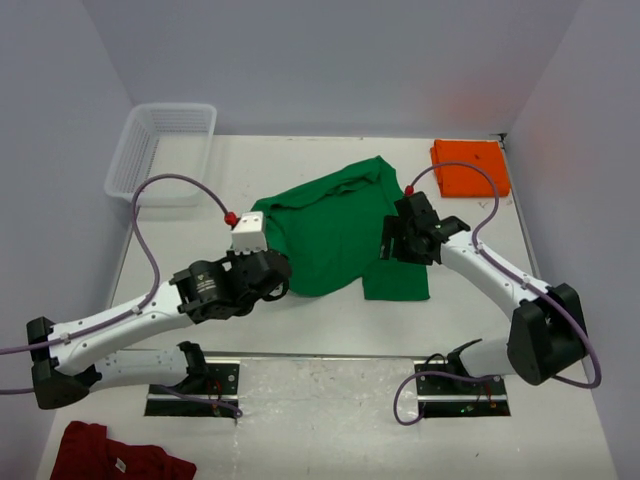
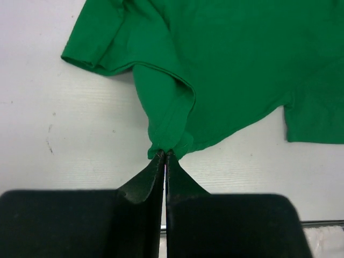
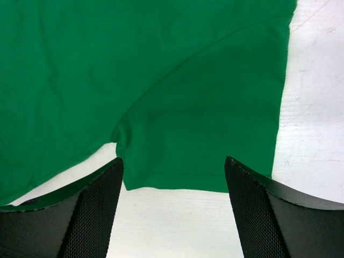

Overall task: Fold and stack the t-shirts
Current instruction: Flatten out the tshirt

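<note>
The green t-shirt [image 1: 335,230] lies spread and rumpled in the middle of the table. My left gripper [image 1: 283,283] is shut on its near-left hem; in the left wrist view the fingertips [image 2: 165,156] pinch a bunched bit of green cloth [image 2: 226,70], with a sleeve at the upper left. My right gripper [image 1: 392,243] is open over the shirt's right sleeve; in the right wrist view its jaws [image 3: 173,161] stand wide apart above the sleeve hem [image 3: 215,134], holding nothing. The orange t-shirt [image 1: 470,167] lies folded at the back right corner.
A white mesh basket [image 1: 160,150] stands at the back left. A dark red garment with a white tag [image 1: 110,455] lies at the near left, below the left arm's base. Walls close the table at the back and sides.
</note>
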